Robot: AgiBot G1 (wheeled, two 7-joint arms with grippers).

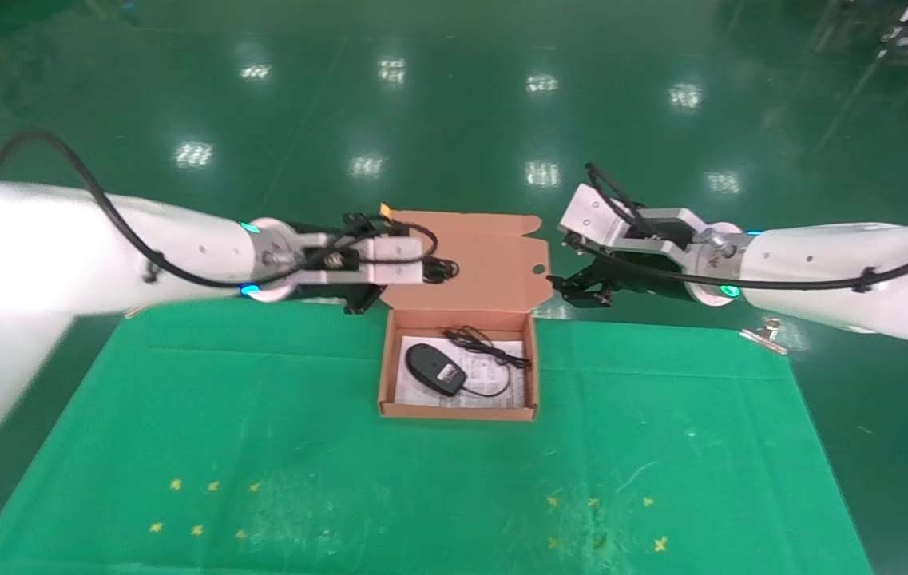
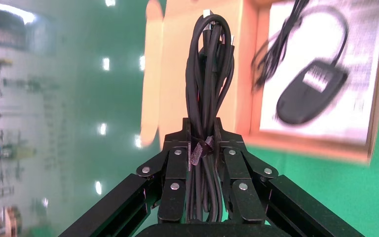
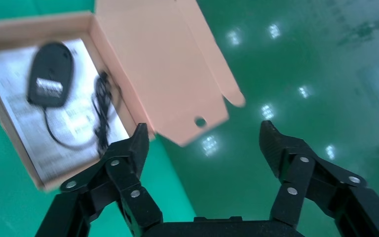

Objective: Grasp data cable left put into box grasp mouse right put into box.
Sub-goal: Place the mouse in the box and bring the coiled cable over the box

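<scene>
The orange-brown box (image 1: 386, 375) stands open mid-table, its flap lid (image 1: 493, 263) raised behind it. The black mouse (image 1: 435, 369) lies inside on the white printed sheet (image 1: 493, 391), its thin cord looped beside it; both also show in the left wrist view (image 2: 312, 91) and in the right wrist view (image 3: 50, 74). My left gripper (image 1: 439, 270) is shut on the bundled black data cable (image 2: 208, 74) and holds it in the air over the lid's left part. My right gripper (image 1: 573, 289) is open and empty, in the air just right of the lid.
The green cloth (image 1: 262, 447) covers the table and carries small yellow star marks (image 1: 206, 507) near the front. A silver clip (image 1: 765, 334) holds the cloth at the far right corner. Shiny green floor lies beyond the far edge.
</scene>
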